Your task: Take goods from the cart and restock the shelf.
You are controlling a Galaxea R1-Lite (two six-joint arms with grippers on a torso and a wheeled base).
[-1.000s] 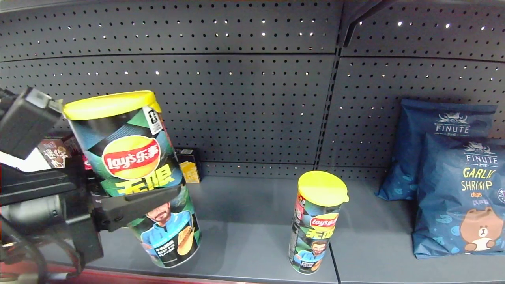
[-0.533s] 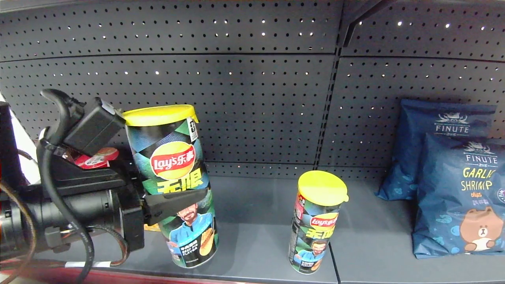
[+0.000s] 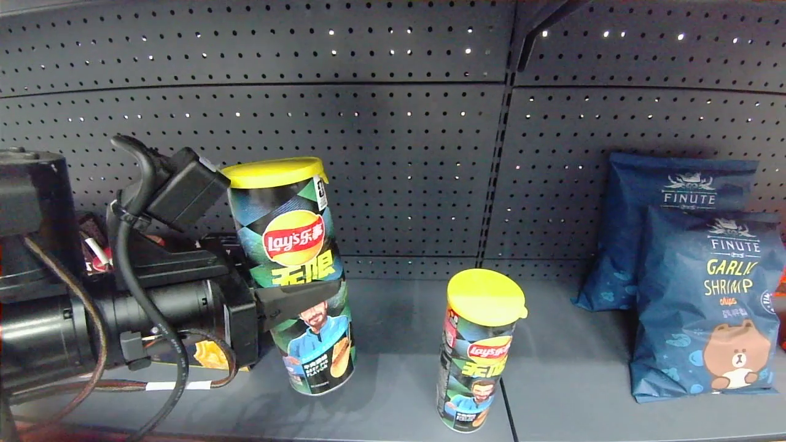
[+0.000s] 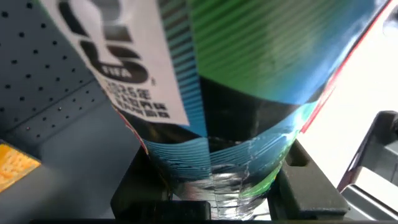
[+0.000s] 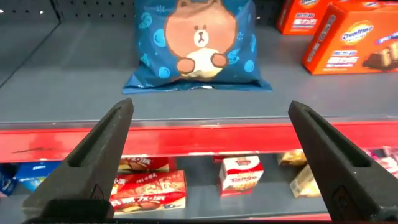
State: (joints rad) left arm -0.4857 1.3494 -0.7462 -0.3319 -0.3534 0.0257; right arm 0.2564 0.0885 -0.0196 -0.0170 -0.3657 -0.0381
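My left gripper [image 3: 295, 298] is shut on a tall chip can [image 3: 293, 270] with a yellow lid, gripped around its middle. The can is held slightly tilted above the grey shelf [image 3: 393, 344], left of centre. In the left wrist view the can's wall [image 4: 249, 93] sits between the black fingers [image 4: 311, 193]. A second, shorter-looking chip can [image 3: 476, 353] with a yellow lid stands alone to the right near the shelf's front edge. My right gripper [image 5: 211, 162] is open with nothing between its fingers, in front of the grey shelf [image 5: 74, 74] holding a blue bear bag [image 5: 196, 43].
Two blue snack bags [image 3: 700, 301] lean against the pegboard [image 3: 393, 153] at the right. Small boxes [image 3: 92, 245] sit behind my left arm. Orange boxes [image 5: 339, 34] stand on the same shelf as the bags, with packets [image 5: 149, 186] below its red edge [image 5: 205, 140]. Bare shelf lies between the cans and the bags.
My left gripper has carried the tall can rightward and deeper over the shelf, holding it more upright. The head camera has shifted slightly, so the scene sits a little further left.
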